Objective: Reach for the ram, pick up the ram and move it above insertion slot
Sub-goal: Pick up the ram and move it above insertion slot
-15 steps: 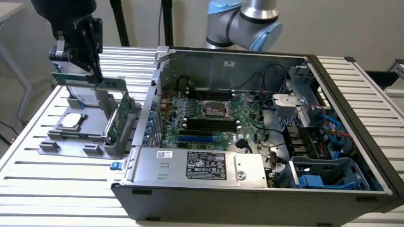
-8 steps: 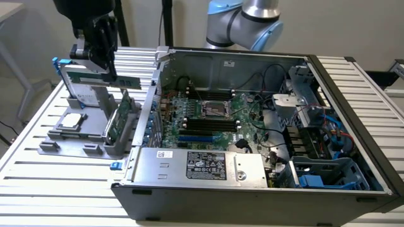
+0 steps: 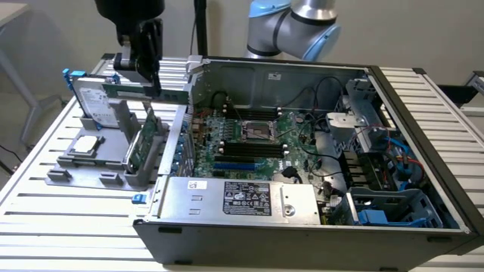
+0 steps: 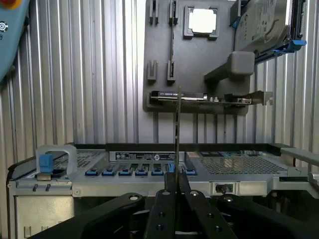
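Note:
My gripper (image 3: 154,88) hangs over the grey parts holder (image 3: 83,170), just outside the open computer case on the exterior view's left. It is shut on the ram (image 3: 127,91), a long thin green stick held level in the air above the holder. The wrist view catches the ram (image 4: 177,134) edge-on as a thin dark line rising from between my closed fingers (image 4: 167,199). The motherboard's black memory slots (image 3: 253,148) lie inside the case, toward the exterior view's right of the ram.
A taller green expansion card (image 3: 140,141) stands in the holder below the ram, beside a hard drive (image 3: 97,103) and a CPU (image 3: 85,144). The case wall (image 3: 178,136) separates holder and motherboard. A power supply (image 3: 242,195) fills the case's near side, and cables (image 3: 393,153) crowd its right.

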Action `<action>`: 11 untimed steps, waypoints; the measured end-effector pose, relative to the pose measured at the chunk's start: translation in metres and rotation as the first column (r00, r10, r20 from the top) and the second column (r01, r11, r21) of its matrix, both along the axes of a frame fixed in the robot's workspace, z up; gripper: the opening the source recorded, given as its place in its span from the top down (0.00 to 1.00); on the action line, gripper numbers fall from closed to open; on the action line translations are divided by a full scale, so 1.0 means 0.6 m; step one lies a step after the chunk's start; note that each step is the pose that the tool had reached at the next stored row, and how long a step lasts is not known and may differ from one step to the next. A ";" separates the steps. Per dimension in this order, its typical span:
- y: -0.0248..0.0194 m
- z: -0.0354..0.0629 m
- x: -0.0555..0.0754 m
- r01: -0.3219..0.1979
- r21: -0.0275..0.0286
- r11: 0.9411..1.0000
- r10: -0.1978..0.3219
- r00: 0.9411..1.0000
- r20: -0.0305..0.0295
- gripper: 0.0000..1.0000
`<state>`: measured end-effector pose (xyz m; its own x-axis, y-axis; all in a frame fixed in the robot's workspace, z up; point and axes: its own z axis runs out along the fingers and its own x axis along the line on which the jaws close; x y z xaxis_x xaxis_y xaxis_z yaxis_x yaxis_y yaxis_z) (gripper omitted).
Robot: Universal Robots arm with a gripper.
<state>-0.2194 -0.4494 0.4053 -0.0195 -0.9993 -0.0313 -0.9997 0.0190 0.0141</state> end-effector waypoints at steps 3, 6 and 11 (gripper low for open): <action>0.0018 0.000 0.022 0.000 0.004 1.000 0.000 1.000 0.000 0.87; 0.0040 0.000 0.045 0.000 0.007 1.000 0.000 1.000 0.000 0.87; 0.0080 0.000 0.083 0.000 0.010 1.000 0.000 1.000 -0.001 0.87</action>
